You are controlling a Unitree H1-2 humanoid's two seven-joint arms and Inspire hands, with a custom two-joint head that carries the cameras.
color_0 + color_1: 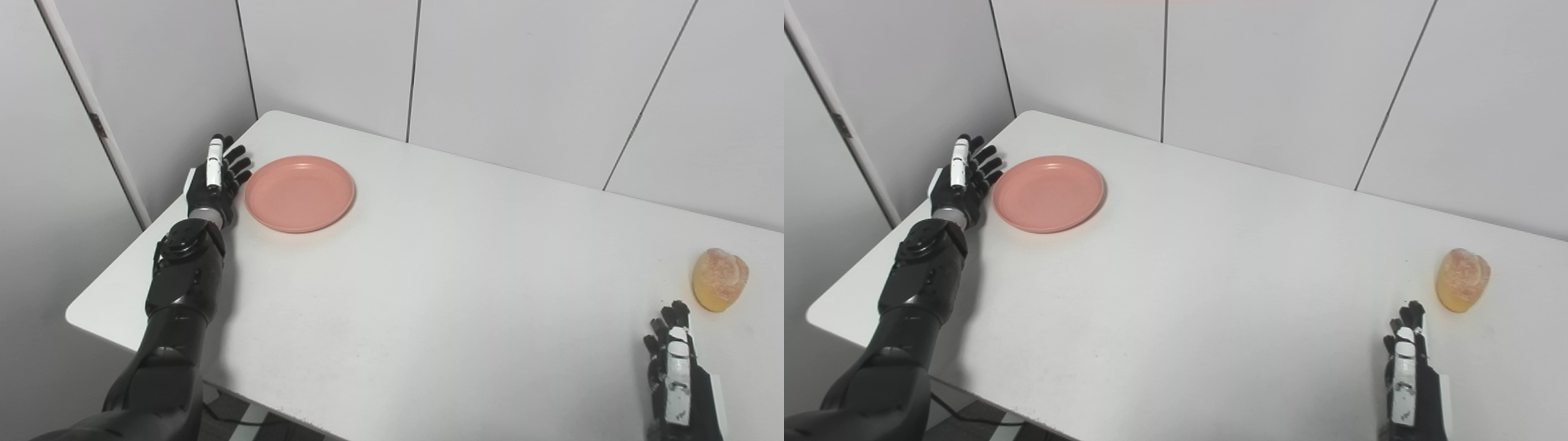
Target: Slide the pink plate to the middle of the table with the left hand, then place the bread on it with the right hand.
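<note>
Just L hand (214, 180) open beside pink plate (299, 193); R hand (675, 373) open, empty, near upright bread (720, 279).

No text, label, brand, number or sign can be read in either view.
</note>
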